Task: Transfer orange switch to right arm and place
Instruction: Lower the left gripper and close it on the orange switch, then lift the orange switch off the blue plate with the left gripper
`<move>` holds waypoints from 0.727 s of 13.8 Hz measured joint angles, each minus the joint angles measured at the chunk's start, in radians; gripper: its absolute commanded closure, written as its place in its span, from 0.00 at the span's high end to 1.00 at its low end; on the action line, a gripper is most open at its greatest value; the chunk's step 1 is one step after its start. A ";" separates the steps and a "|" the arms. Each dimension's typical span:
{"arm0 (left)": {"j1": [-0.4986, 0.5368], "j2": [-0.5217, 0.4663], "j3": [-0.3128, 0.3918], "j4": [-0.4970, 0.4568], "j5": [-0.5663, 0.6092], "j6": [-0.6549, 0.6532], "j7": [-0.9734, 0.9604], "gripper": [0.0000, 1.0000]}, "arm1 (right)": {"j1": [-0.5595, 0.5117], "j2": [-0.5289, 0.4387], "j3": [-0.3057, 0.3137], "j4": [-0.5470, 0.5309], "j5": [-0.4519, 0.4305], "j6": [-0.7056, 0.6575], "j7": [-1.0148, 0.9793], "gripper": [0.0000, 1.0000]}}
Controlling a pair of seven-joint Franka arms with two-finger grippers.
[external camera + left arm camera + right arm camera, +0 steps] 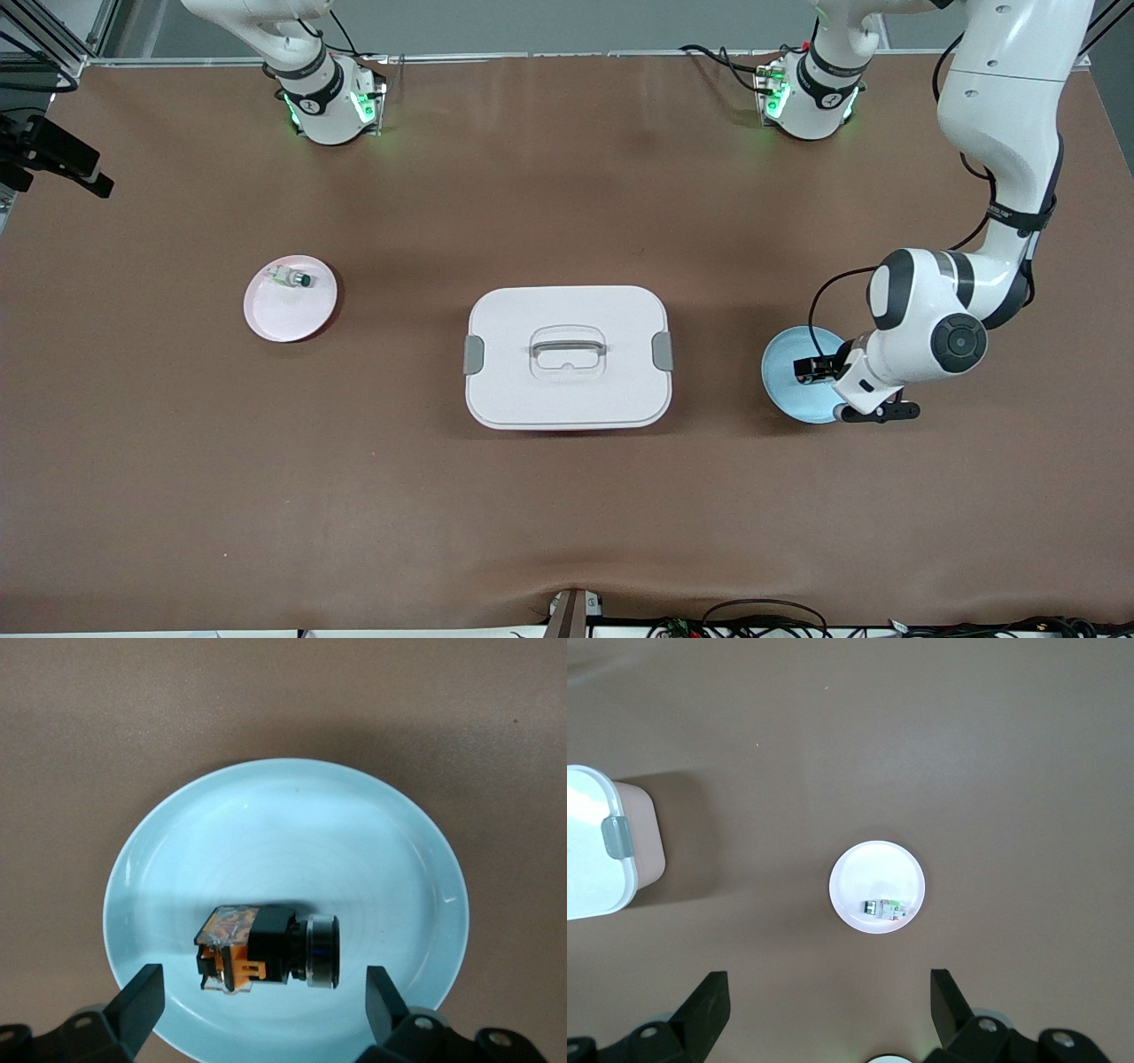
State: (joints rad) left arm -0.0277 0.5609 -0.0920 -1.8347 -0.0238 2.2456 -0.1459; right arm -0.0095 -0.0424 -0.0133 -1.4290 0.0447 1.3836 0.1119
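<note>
Fingers (142, 1001) of the left gripper (264, 1005) stand wide apart, one on each side of the switch (266, 946) without touching it. That switch lies on its side in the blue dish (283, 815), toward the rim closest to the gripper. In the front view the left gripper (819, 370) hangs low over the blue dish (788, 359) at the left arm's end of the table (567, 496).

A white lidded box (567, 356) with grey clips sits mid-table, between the blue dish and a pink dish (291, 299). The pink dish lies toward the right arm's end and holds a pale part with a green tip (292, 279).

High over the table near the pink dish (877, 888), the right gripper (831, 1005) waits with its fingers (707, 1003) spread and nothing between them.
</note>
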 measured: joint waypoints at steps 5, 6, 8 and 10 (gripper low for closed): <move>0.000 0.040 0.000 0.000 0.000 0.045 0.000 1.00 | 0.000 -0.001 0.002 0.001 0.002 0.000 0.004 1.00; 0.000 0.048 0.000 0.000 0.000 0.050 0.000 1.00 | 0.000 -0.001 0.003 0.002 0.002 0.000 0.004 1.00; 0.000 0.056 0.000 0.000 0.000 0.052 0.000 1.00 | 0.001 -0.001 0.004 0.004 0.002 0.000 0.004 1.00; 0.000 0.059 0.000 0.000 0.000 0.052 0.000 1.00 | 0.002 -0.001 0.006 0.004 0.002 0.000 0.004 1.00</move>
State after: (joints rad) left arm -0.0278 0.6201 -0.0923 -1.8343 -0.0238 2.2978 -0.1459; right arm -0.0075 -0.0433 -0.0075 -1.4246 0.0469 1.3837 0.1158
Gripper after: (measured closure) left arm 0.000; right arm 0.000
